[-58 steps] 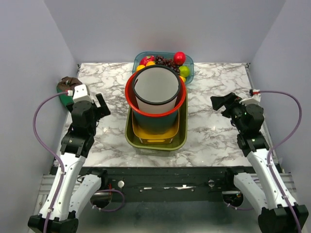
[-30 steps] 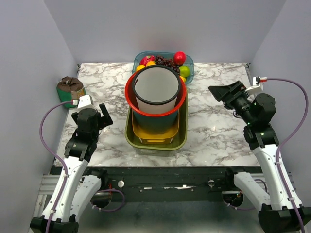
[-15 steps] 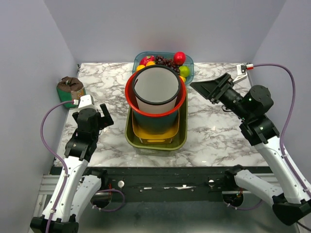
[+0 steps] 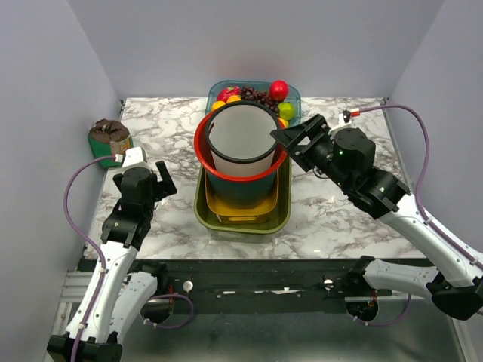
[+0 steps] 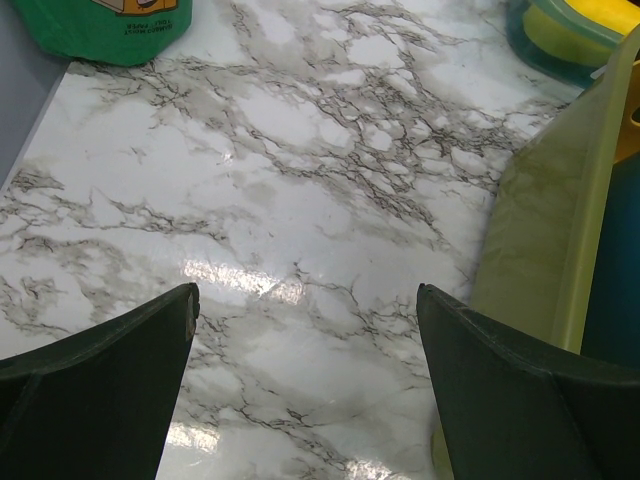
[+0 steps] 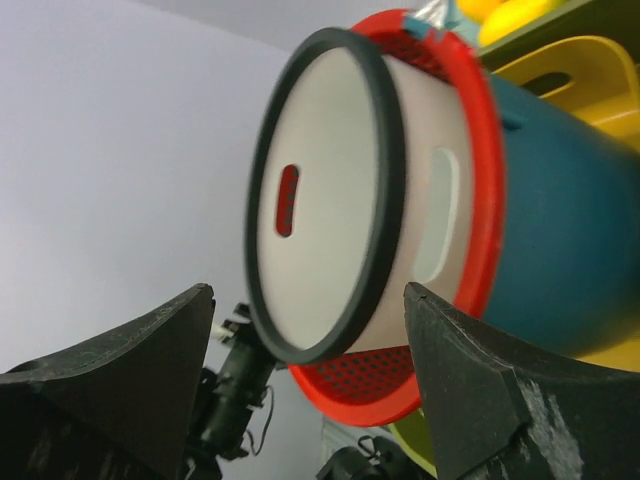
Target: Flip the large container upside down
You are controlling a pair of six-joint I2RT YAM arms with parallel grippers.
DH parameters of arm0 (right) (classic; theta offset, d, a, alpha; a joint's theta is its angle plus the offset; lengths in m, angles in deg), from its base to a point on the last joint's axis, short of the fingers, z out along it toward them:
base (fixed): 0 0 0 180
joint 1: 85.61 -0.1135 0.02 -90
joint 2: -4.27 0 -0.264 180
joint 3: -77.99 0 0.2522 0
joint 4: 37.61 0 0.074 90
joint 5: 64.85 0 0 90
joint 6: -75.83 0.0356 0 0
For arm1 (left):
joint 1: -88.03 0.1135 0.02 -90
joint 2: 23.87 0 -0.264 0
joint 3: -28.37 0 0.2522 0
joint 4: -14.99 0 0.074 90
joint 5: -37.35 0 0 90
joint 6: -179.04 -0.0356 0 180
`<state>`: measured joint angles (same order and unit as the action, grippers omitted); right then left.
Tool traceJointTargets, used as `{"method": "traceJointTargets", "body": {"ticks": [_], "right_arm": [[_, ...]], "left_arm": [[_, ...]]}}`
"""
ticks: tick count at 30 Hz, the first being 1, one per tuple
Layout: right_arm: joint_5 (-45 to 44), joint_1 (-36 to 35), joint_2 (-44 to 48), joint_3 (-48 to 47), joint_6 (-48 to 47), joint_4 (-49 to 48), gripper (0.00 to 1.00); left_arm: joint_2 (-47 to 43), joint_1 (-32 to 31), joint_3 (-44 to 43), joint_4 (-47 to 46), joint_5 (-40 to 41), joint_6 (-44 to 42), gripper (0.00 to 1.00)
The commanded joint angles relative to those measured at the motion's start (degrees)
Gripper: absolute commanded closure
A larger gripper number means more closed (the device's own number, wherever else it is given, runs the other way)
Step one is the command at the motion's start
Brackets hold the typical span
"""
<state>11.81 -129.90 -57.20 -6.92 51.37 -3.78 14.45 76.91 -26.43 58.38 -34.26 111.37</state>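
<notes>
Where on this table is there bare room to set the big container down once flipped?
Bare marble lies back-left, between the green can and the fruit tray, and front-right beside the olive bin. Centre is crowded: nested bins, with the right fingers near their rim.

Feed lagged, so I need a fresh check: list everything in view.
white container: one, white, innermost of centre stack
red basket: one, red, around the container
teal bin: one, teal, under the basket
yellow bin: one, yellow, around the teal bin
olive tray: one, olive green, stack's bottom
fruit tub: one, clear blue, behind stack
green canister: one, green, table's left edge
table: one, white marble, underneath
left end effector: one, black, open, left of stack
right end effector: one, black, open, beside container's right rim
</notes>
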Motion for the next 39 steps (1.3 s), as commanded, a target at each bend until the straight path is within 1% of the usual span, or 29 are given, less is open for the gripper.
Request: {"method": "traceJointTargets", "body": {"ticks": [1, 4, 7, 9, 11, 15, 17, 20, 24, 27, 31, 33, 35, 38, 39], "right_arm": [[-10.55, -1.93, -0.05, -3.37, 1.87, 6.46, 0.15], [-11.18, -2.38, -0.75, -3.55, 1.79, 5.85, 0.15], [-9.86, -2.73, -3.12, -6.00, -1.10, 5.23, 0.15], [-8.37, -3.08, -6.27, -8.46, -2.08, 7.86, 0.15], [-9.24, -3.34, -7.87, -10.75, -1.56, 9.71, 0.14], [-11.96, -3.96, -8.22, -9.88, -0.06, 10.33, 0.14], [-14.59, -5.01, -8.05, -10.66, -0.06, 11.03, 0.14], [-16.27, -5.71, -8.31, -11.81, -0.59, 12.18, 0.14], [-15.40, -5.72, -9.45, -10.94, -0.41, 10.69, 0.15], [-14.61, -5.80, -12.08, -11.81, -1.11, 10.77, 0.15], [-13.55, -5.80, -14.02, -12.34, 0.29, 10.69, 0.16], [-13.11, -5.80, -14.38, -12.60, 0.73, 10.69, 0.18], [-13.20, -5.80, -13.85, -12.17, 1.34, 10.77, 0.18], [-14.34, -5.98, -11.05, -9.46, 5.82, 10.51, 0.14], [-14.25, -6.15, -10.08, -8.66, 6.18, 8.34, 0.12]], "left_arm": [[-0.18, 0.13, -0.89, -0.89, -0.46, -0.44, 0.01], [-0.10, 0.13, -0.71, -0.97, -0.38, -0.53, 0.01], [-0.09, 0.21, -0.71, -1.15, -0.38, -0.53, 0.01], [-0.09, 0.22, -0.54, -1.15, -0.46, -0.62, 0.01], [-0.09, 0.39, -0.62, -1.15, -0.38, -0.53, 0.01], [-0.18, 0.48, -0.62, -1.15, -0.29, -0.62, 0.01], [-0.36, 0.48, -0.62, -1.24, -0.29, -0.70, 0.01], [-0.18, 0.57, -0.54, -1.33, -0.37, -0.70, 0.01], [-0.09, 0.66, -0.54, -1.41, -0.64, -0.71, 0.01], [0.08, 0.66, -0.62, -1.33, -0.73, -0.71, 0.01], [0.26, 0.74, -0.62, -1.24, -0.64, -0.71, 0.01], [0.26, 0.74, -0.62, -1.24, -0.64, -0.79, 0.01], [0.43, 0.74, -0.62, -1.24, -0.73, -0.71, 0.01], [0.43, 0.74, -0.62, -1.24, -0.81, -0.71, 0.01], [0.43, 0.83, -0.54, -1.33, -0.90, -0.71, 0.01]]}}
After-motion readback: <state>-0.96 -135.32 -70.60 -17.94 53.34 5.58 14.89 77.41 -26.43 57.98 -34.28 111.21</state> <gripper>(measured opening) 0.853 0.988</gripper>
